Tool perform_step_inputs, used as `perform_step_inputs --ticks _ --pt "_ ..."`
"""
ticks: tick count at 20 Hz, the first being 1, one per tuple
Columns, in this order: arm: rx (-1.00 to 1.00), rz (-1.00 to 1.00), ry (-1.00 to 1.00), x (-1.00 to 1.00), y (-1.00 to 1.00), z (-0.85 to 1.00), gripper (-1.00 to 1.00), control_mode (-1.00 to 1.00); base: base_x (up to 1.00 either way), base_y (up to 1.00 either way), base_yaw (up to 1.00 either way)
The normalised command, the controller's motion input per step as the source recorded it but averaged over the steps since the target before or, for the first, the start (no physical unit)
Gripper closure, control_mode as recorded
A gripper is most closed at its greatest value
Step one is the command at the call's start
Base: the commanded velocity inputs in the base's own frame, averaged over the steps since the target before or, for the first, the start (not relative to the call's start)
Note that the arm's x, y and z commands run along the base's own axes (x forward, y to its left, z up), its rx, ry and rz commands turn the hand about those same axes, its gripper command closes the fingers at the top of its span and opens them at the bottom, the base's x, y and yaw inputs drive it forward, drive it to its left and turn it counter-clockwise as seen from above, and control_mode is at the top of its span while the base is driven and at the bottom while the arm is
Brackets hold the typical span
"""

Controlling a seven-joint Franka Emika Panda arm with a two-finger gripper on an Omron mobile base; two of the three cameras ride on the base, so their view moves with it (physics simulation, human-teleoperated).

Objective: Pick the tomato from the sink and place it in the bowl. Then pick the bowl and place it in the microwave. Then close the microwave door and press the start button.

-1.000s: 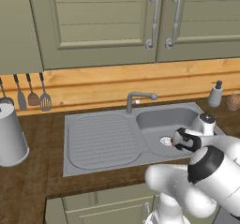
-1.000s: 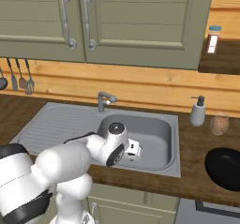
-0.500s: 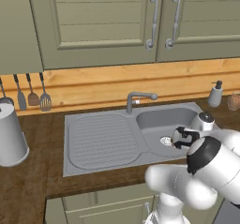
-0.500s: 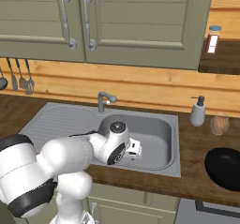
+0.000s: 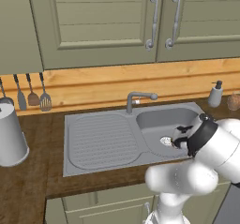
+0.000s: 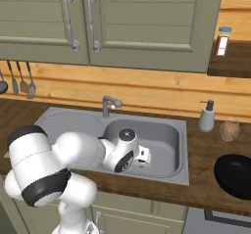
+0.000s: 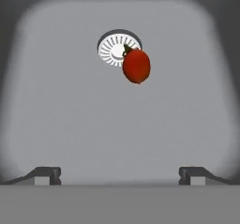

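Lowered further into the sink (image 6: 169, 130) since the earlier frame, gripper (image 7: 119, 174) spread wide and empty above the tomato (image 7: 136, 65), which lies against the drain (image 7: 115, 48); risk: the round fruit rolls off if one finger touches first.

We count one tomato (image 7: 136, 66) in one sink (image 5: 101, 141), which has one tap (image 5: 137, 99) and one round drain (image 7: 117, 48). On the desk (image 6: 206, 189) we see one black bowl (image 6: 235, 176), one soap dispenser (image 6: 207, 116) and one white canister (image 5: 10, 136). Two cabinet handles (image 5: 151, 19) hang above, and four utensils (image 5: 32, 94) line the wall rail.
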Motion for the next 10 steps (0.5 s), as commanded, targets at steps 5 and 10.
perform_step_inputs --ticks 5,10 --pt "0.00 0.00 0.00 0.12 0.00 -0.05 -1.00 -1.00 0.00 0.00 0.00" --pt "0.00 0.00 0.00 0.10 0.00 -0.08 -1.00 -1.00 0.00 0.00 0.00"
